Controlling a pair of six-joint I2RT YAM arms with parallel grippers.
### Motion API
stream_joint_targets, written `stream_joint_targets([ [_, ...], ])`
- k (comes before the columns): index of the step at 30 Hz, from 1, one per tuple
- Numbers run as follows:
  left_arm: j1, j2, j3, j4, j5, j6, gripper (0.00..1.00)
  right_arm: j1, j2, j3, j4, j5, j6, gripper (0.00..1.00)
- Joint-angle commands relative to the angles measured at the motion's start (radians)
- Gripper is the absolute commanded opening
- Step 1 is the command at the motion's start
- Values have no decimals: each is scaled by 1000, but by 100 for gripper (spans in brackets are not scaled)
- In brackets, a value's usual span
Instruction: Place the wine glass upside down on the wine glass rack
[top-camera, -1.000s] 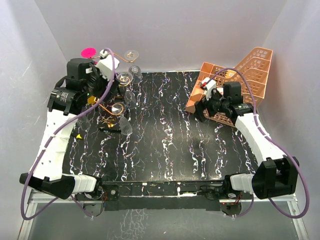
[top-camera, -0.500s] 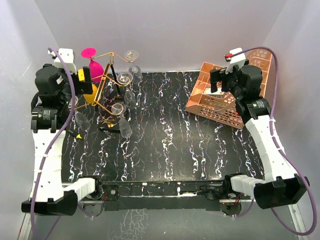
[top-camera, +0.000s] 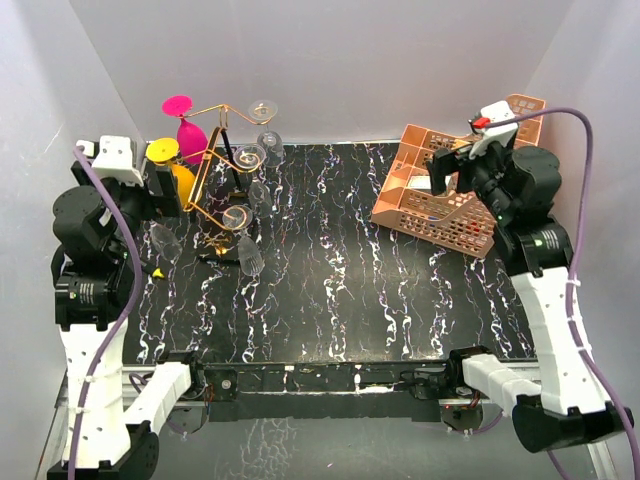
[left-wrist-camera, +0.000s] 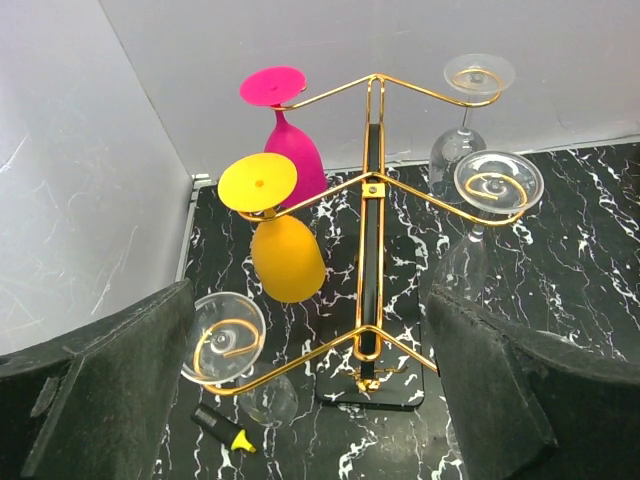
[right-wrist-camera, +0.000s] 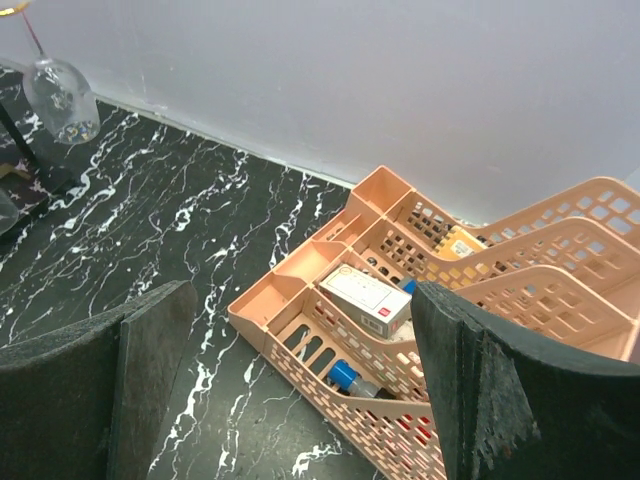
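The gold wire wine glass rack (top-camera: 222, 160) stands at the table's back left, and fills the left wrist view (left-wrist-camera: 370, 200). Several glasses hang on it upside down: a pink one (left-wrist-camera: 290, 140), a yellow one (left-wrist-camera: 285, 250) and clear ones (left-wrist-camera: 470, 110) (left-wrist-camera: 490, 195) (left-wrist-camera: 232, 340). My left gripper (top-camera: 165, 185) is raised to the left of the rack, apart from it, open and empty (left-wrist-camera: 310, 400). My right gripper (top-camera: 445, 175) hangs open and empty above the orange tray (right-wrist-camera: 300, 400). The rack's near right arm is hidden behind my left gripper's finger.
An orange perforated plastic tray (top-camera: 450, 190) leans at the back right and holds a white box (right-wrist-camera: 365, 295), a blue-capped item (right-wrist-camera: 345, 378) and a yellow packet (right-wrist-camera: 460, 243). A black and yellow marker (left-wrist-camera: 222, 430) lies by the rack's base. White walls enclose the table.
My left arm has pulled back from over the rack to the left and nearer, and risen. My right arm has lifted off the orange tray and drawn back to the right.
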Motion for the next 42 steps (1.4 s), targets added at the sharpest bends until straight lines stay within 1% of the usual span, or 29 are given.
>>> stream_joint_targets([
  [1, 21, -32, -33, 36, 21, -24, 97, -32, -89, 14, 12, -7, -8, 99],
  [5, 34, -40, -15, 10, 38, -57, 97, -87, -136, 24, -14, -30, 25, 99],
  [8, 45, -43, 10, -23, 81, -83, 97, -120, -153, 32, -37, -47, 53, 99],
  [14, 51, -48, 12, -39, 110, -89, 97, -166, -156, 12, -35, -42, 91, 99],
  [24, 64, -47, 16, -65, 79, -96, 97, -180, -125, 13, -36, -3, 124, 99],
  [42, 66, -27, 42, -86, 42, -112, 97, -183, -115, 10, -47, 0, 124, 99],
])
